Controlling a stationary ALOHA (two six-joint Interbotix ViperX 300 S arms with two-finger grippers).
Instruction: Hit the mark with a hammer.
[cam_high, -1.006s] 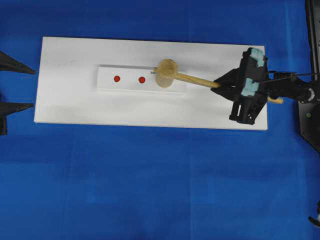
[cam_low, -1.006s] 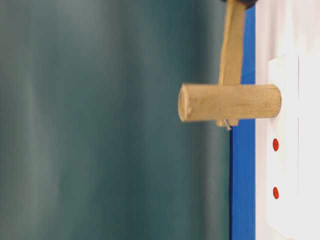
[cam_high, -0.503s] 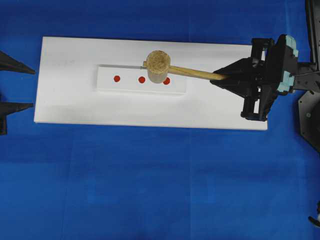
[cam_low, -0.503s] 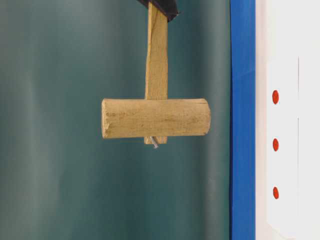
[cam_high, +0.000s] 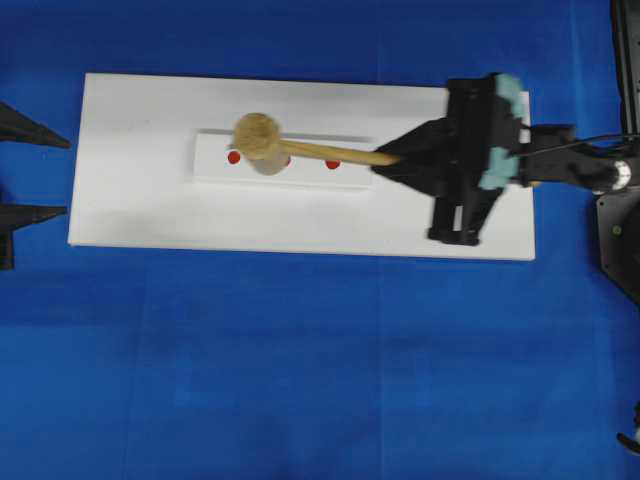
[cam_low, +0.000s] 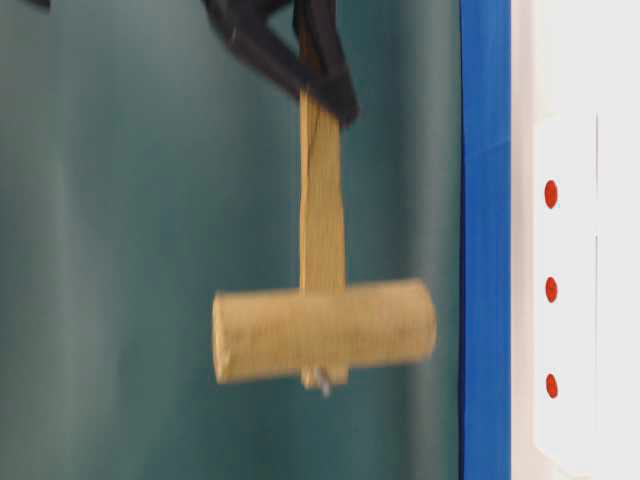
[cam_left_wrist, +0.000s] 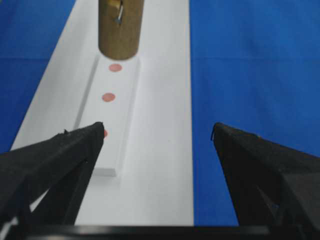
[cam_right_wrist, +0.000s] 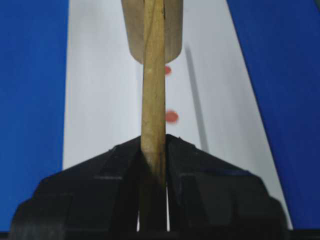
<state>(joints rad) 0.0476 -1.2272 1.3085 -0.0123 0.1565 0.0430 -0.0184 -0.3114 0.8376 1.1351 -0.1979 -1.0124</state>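
- Carrying the hammer (cam_high: 300, 152) above the white strip (cam_high: 350, 176) on the white board (cam_high: 140, 210), head hanging clear of the surface in the table-level view; swing judged mid-way, no strike yet.
- Right gripper (cam_high: 385, 160) clamping tight on the squared handle, jaws pinching it partway along in its wrist view.
- Left gripper (cam_left_wrist: 157, 132) idling spread wide at 9 o'clock of the board, grasping nothing.
- Head hovering between the red marks (cam_high: 333, 164), covering the middle one from overhead, the leftmost peeking out at its 9 o'clock.
- Long axis running from 3 o'clock, at the gripper, toward 9 o'clock, at the head; head's cylinder standing upright, flat face looking down.
- Next, judging: settling over one chosen mark, then dropping the head squarely, keeping the handle level, avoiding a glancing blow.
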